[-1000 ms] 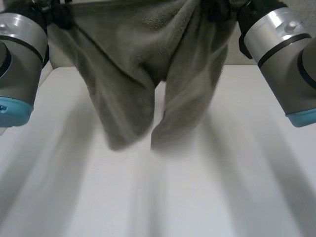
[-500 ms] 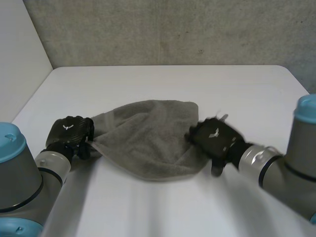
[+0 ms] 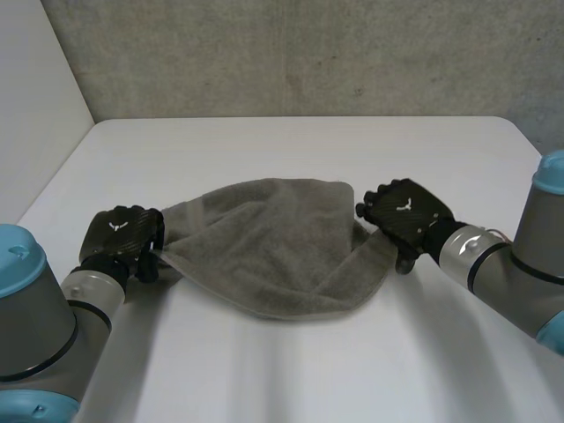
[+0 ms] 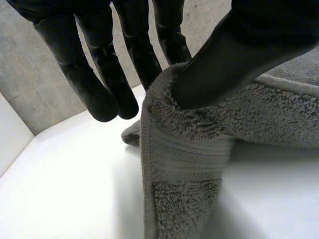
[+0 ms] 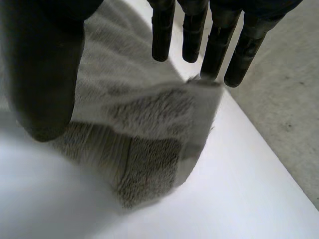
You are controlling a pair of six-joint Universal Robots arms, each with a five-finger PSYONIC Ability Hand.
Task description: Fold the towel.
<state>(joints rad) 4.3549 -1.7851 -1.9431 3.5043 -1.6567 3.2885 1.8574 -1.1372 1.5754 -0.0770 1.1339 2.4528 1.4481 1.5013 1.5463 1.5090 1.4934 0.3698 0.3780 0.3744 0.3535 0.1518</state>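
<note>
White tabletop takes up most of the scene, with a grey concrete wall behind it and a white panel on the robot's left. 1 grey towel lies bunched in the tabletop's middle, with 2 arms on it. The left robot hand is at the towel's left corner, its thumb clamping the hemmed edge against the fingers and the corner raised off the surface. The right robot hand sits at the towel's right end, fingers straight and apart from the thumb, gripping nothing. A folded corner lies just under its fingertips. There is bare tabletop all round, and the far edge and both side edges are well apart from the towel.
</note>
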